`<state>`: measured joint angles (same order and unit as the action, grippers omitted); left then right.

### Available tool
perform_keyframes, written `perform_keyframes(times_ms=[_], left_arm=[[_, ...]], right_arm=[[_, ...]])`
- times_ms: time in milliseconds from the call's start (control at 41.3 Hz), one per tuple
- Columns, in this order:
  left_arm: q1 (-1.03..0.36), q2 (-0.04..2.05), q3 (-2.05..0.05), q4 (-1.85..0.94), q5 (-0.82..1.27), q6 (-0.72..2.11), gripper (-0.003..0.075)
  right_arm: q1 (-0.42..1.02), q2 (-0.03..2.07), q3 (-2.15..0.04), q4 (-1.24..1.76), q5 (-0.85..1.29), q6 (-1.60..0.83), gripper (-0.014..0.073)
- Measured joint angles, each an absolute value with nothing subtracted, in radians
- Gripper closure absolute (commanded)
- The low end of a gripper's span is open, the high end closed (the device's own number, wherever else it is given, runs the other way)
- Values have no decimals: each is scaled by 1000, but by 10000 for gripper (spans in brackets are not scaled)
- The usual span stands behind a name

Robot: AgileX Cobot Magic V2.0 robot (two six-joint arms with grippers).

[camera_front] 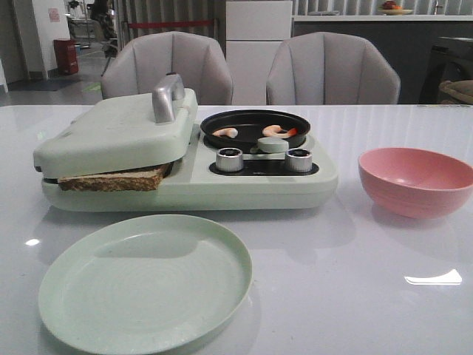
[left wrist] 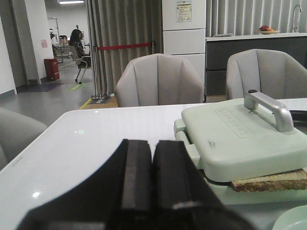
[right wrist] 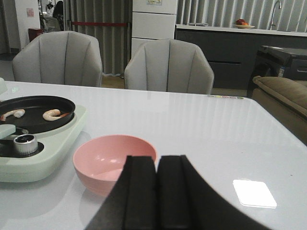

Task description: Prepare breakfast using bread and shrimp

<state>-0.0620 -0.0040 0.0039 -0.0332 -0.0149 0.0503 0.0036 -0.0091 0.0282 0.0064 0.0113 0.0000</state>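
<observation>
The bread (camera_front: 111,180) lies in the pale green sandwich press (camera_front: 118,133), whose lid is down on it; only its brown front edge sticks out, also seen in the left wrist view (left wrist: 271,181). The shrimp (camera_front: 225,132) lie in the small black pan (camera_front: 255,127) on the same appliance, a second one further right (camera_front: 277,131); both show in the right wrist view (right wrist: 52,114). My left gripper (left wrist: 152,146) is shut and empty, off to the left of the press. My right gripper (right wrist: 157,162) is shut and empty, just in front of the pink bowl (right wrist: 114,160). Neither gripper shows in the front view.
A pale green plate (camera_front: 145,281) lies in front of the appliance. The pink bowl (camera_front: 415,180) stands to its right. Two silver knobs (camera_front: 229,159) sit on the appliance front. Two grey chairs (camera_front: 166,66) stand behind the table.
</observation>
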Motion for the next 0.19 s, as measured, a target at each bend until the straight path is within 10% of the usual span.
perform_keyframes(times_ms=[194], left_arm=[[-62,-4,4,-33,-15,50,619]], right_arm=[[4,-9,28,6,11,0,634]])
